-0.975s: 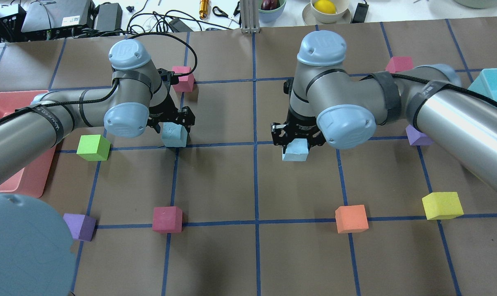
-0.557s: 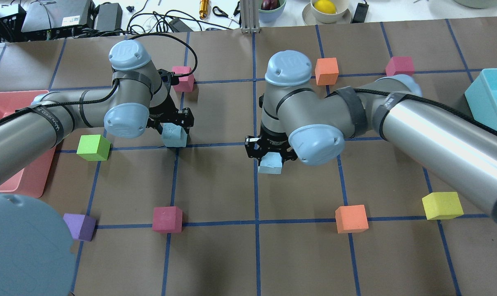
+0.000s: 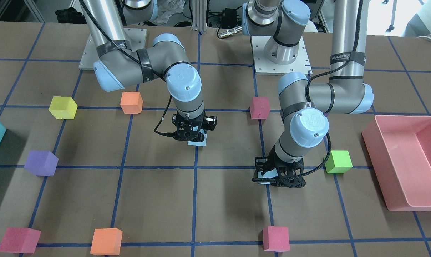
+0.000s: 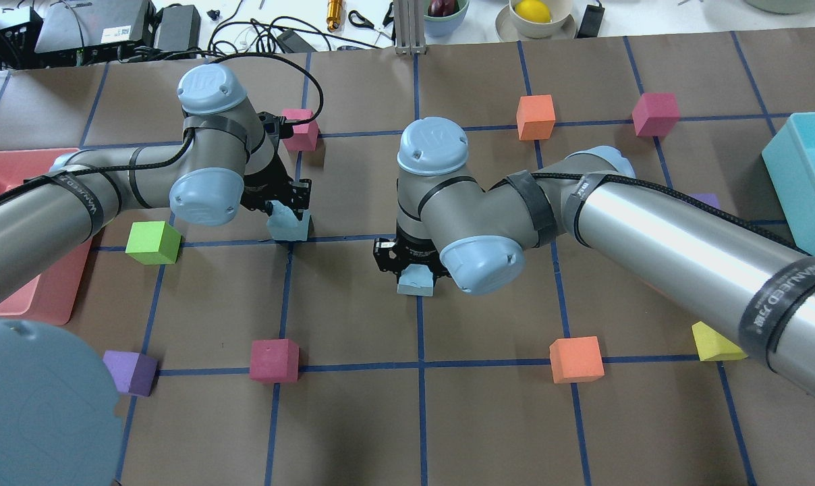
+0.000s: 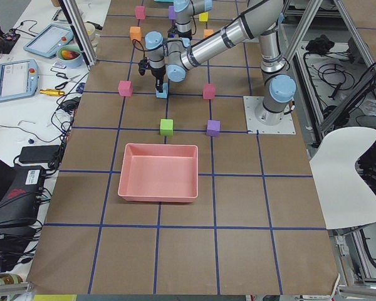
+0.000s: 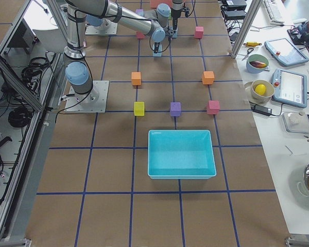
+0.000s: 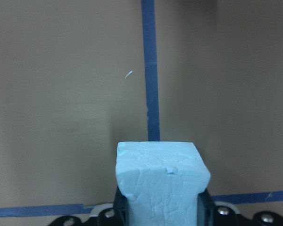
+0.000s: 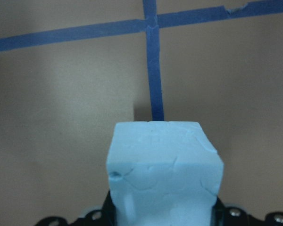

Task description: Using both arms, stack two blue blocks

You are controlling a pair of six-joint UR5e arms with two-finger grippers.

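Observation:
My left gripper (image 4: 287, 202) is shut on one pale blue block (image 4: 288, 226), low over a grid-line crossing at left centre. The left wrist view shows this block (image 7: 160, 183) between the jaws. In the front-facing view this gripper (image 3: 278, 176) hides nearly all of it. My right gripper (image 4: 414, 264) is shut on the other blue block (image 4: 415, 282), near the table's centre line. That block also shows in the right wrist view (image 8: 162, 165) and the front-facing view (image 3: 198, 141). The two blocks are about one grid square apart.
A pink tray (image 3: 376, 164) stands at my far left and a teal bin (image 4: 785, 175) at my far right. Loose cubes lie around: green (image 4: 152, 241), magenta (image 4: 274, 360), purple (image 4: 132, 371), orange (image 4: 576, 359), yellow (image 4: 714, 343), orange (image 4: 536, 116), magenta (image 4: 656, 113), purple, magenta.
My right arm has swung leftward and nearer with its blue block, from right of centre to the centre line. My left arm has hardly moved and has just closed on its block.

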